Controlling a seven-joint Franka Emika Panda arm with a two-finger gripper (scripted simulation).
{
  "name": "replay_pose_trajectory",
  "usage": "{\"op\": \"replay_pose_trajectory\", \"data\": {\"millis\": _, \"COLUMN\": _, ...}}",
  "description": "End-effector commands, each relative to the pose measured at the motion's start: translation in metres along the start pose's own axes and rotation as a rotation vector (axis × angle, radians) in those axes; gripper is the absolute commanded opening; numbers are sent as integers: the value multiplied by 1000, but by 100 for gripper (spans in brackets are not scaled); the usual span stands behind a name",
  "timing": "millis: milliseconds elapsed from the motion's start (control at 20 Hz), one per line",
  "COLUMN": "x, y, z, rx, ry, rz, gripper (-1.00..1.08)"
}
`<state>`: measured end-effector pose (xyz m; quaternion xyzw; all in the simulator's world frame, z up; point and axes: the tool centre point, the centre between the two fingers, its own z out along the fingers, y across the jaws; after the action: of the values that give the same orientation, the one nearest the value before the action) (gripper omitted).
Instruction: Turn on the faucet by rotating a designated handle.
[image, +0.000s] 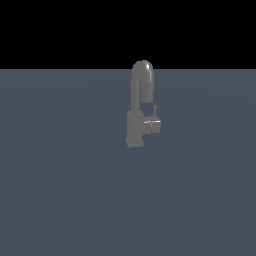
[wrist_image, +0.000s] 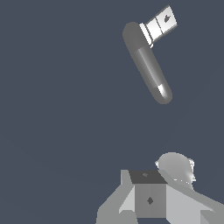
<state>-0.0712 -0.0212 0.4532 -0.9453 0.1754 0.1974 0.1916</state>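
Faucet (image: 136, 127) upright on flat grey-blue surface (image: 60, 190), open room on all sides. Handle (image: 153, 123) juts from block base toward exterior view's right, thin lever blade upright. Wrist view: faucet (wrist_image: 146, 65) and handle (wrist_image: 161, 24) seen from above, well apart from gripper (wrist_image: 151, 199). Finger opening: cannot tell; nothing visibly held.

No readable text, label, brand, number or sign appears in either view. The grey faucet (image: 136, 120) and its boxy handle (image: 154, 123) carry plain unmarked surfaces; small dark marks on pale blocks in the wrist view are too indistinct to read.
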Motion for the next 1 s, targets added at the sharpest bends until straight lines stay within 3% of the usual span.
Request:
{"op": "replay_pose_trajectory", "data": {"millis": 0, "x": 16, "y": 0, "z": 1, "rx": 29, "ry": -34, "rz": 30, "gripper": -100}}
{"op": "replay_pose_trajectory", "data": {"millis": 950, "x": 131, "y": 18, "z": 26, "rx": 253, "ry": -305, "rz": 265, "gripper": -100}}
